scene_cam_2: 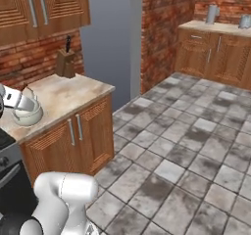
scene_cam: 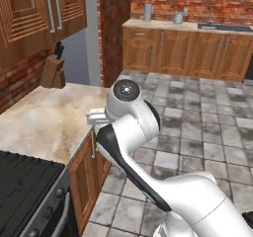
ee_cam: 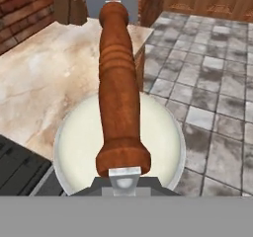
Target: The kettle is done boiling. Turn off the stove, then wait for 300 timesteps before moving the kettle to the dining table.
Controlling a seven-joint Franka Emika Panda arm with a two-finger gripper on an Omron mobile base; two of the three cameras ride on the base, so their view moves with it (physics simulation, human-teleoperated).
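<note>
The kettle [ee_cam: 118, 147] was held by its wooden handle in the clamped hand [ee_cam: 123, 177], above the counter [ee_cam: 44, 88] edge beside the stove [scene_cam: 22, 191], and was best kept level during carrying.

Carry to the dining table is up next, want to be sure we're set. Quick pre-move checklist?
1. Gripper shut on the kettle handle: ok, the wooden piece runs straight out from the hand.
2. Kettle off the stove: ok, it's over the counter beside it.
3. Kettle lifted or resting on the counter: cannot tell.
4. Burner off: cannot tell, the knobs are unreadable.
5. Floor ahead free of obstacles: ok.
6. Knife block clear of the kettle: ok.
</note>
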